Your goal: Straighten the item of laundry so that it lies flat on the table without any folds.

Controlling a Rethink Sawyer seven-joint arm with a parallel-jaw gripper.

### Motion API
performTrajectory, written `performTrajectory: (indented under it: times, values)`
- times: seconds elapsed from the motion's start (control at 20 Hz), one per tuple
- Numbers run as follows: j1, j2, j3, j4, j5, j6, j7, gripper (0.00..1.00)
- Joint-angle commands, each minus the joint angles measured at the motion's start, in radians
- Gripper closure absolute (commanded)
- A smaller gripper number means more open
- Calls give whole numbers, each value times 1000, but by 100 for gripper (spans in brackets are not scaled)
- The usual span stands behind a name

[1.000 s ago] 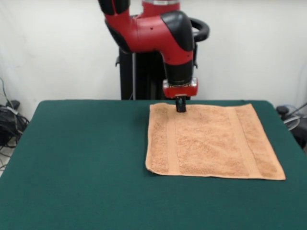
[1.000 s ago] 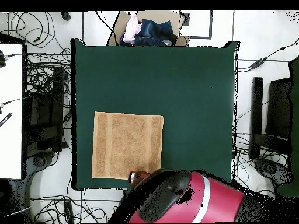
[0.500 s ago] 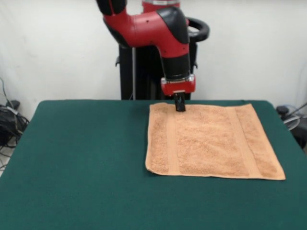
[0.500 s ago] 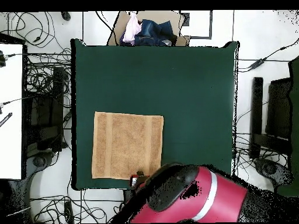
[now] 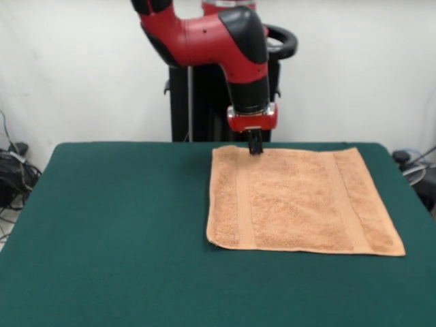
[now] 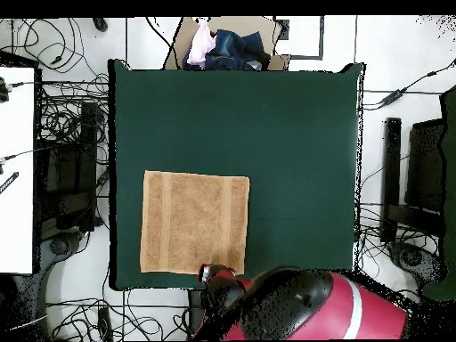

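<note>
Towel [image 5: 300,201] flat, gripper [image 5: 255,147] at its far edge (finger state unclear), table [image 5: 109,231] bare leftward.

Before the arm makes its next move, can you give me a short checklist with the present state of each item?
1. Towel lies flat, no folds seen: ok.
2. Towel fully on the table, no edge hanging over: ok.
3. Gripper at the towel's far edge, by the pedestal: ok.
4. Gripper open or shut: cannot tell.
5. Gripper clear of the cloth: cannot tell.
</note>
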Motion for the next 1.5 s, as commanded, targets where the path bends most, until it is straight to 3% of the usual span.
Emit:
performTrajectory:
  times: [0.05, 0.3, 0.6, 0.95, 1.3, 1.5]
  values:
    - [-3, -216, 161, 16, 165, 316, 142, 100]
    - [-19, -247, 169, 13, 161, 359, 121, 100]
    - [22, -285, 131, -45, 139, 420, 95, 100]
    - [8, -178, 69, -128, 23, 313, 40, 100]
    - [-57, -171, 80, -200, -77, 369, -32, 100]
    - [-107, -113, 92, -276, -173, 348, -74, 100]
